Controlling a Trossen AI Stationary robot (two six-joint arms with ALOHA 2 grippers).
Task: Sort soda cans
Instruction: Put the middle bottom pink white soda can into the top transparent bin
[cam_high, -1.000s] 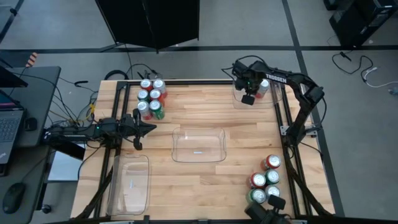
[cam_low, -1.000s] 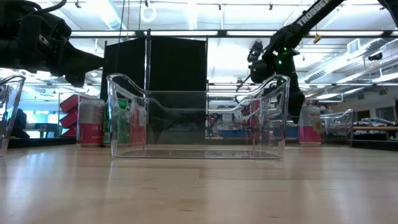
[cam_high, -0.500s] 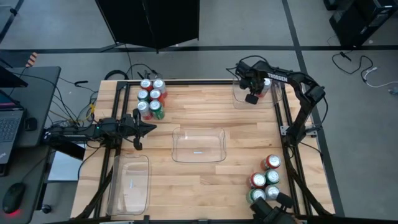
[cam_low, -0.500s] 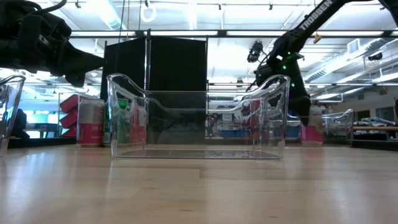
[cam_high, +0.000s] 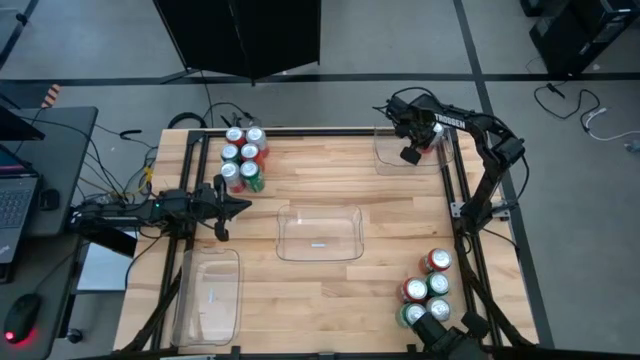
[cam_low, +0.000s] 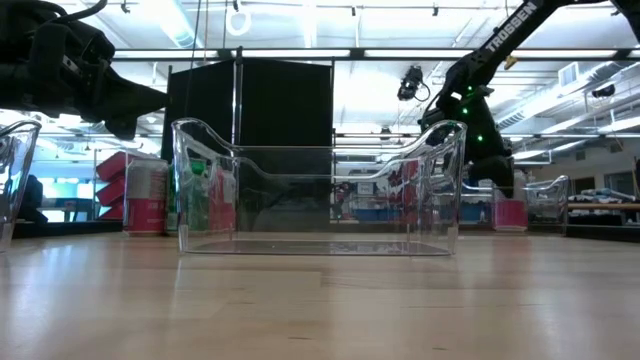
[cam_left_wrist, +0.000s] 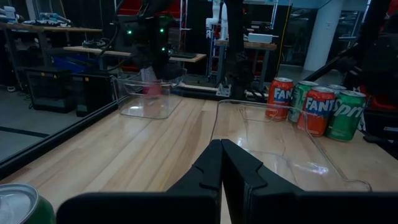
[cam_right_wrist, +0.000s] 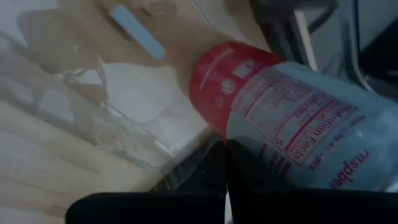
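The soda can (cam_right_wrist: 292, 118) by my right gripper is silver-white with a red base. It stands in the clear far-right bin (cam_high: 381, 160), and its red base (cam_low: 510, 214) is low behind the arm. My right gripper (cam_high: 413, 147) is there, shut and empty beside it. Several red, green and silver-white cans (cam_high: 243, 160) stand on their bases at the far left. Another group (cam_high: 426, 290) stands at the near right. My left gripper (cam_high: 238, 207) waits shut at the left edge, with its fingertips (cam_left_wrist: 221, 146) together. My right gripper is beside the silver-white can (cam_right_wrist: 311, 143) in the far-right bin. My own dark fingers (cam_right_wrist: 205, 174) hide any place of contact, so I cannot tell whether they touch it. The can is upright, with its red base (cam_right_wrist: 224, 74) on the bin's floor.
A clear bin (cam_high: 282, 235) sits mid-table, and its wall (cam_low: 200, 190) fills the low view. Another clear bin (cam_high: 186, 300) lies at the near left. A metal frame (cam_high: 455, 190) runs along the table edges. Bare wood lies between the bins.
My right gripper has moved toward the table's right edge, over the far-right bin. In the low view the can has stayed low, near the bin floor. The left arm has kept still.
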